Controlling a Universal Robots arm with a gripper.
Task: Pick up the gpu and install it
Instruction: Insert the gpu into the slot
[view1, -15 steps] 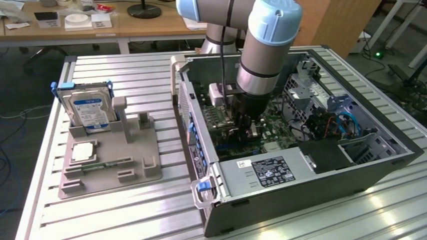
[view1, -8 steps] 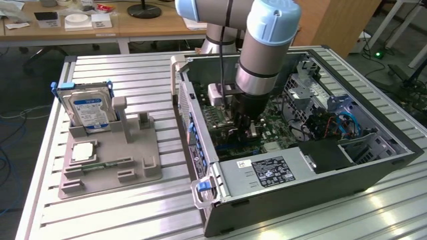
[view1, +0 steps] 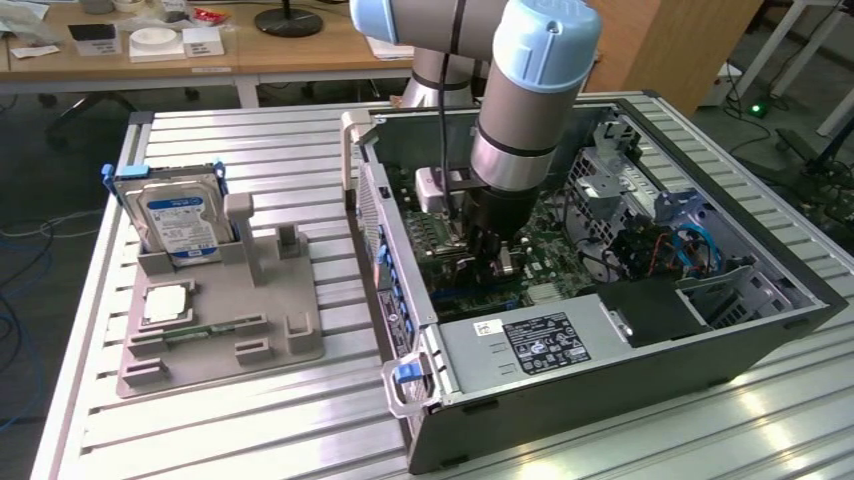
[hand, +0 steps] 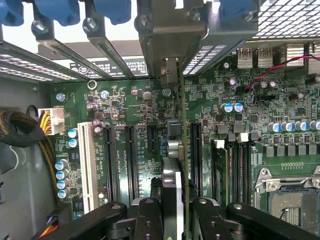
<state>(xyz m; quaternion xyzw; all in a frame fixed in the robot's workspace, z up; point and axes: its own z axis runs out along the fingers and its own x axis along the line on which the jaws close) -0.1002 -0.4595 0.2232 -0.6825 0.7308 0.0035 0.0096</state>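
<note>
In the wrist view the gpu (hand: 176, 150) is seen edge-on, a thin card with a green board edge and a black face. It stands upright over the motherboard (hand: 125, 107), between two long black expansion slots (hand: 131, 160). Its silver end bracket (hand: 170, 35) reaches the case's rear slot openings. My gripper (hand: 176, 217) is shut on the card, one black finger (hand: 147, 220) on each side. In the exterior view my gripper (view1: 489, 252) is low inside the open computer case (view1: 627, 370), just above the motherboard, and the gpu is mostly hidden behind it.
On the exterior view's left a grey holder (view1: 220, 340) carries a silver hard drive (view1: 180, 220), a processor chip (view1: 167, 302) and a narrow memory stick (view1: 200, 328). The power supply (view1: 534, 345), drive cage and cables (view1: 694, 250) crowd the case. Blue slot clips (hand: 65, 10) line the rear.
</note>
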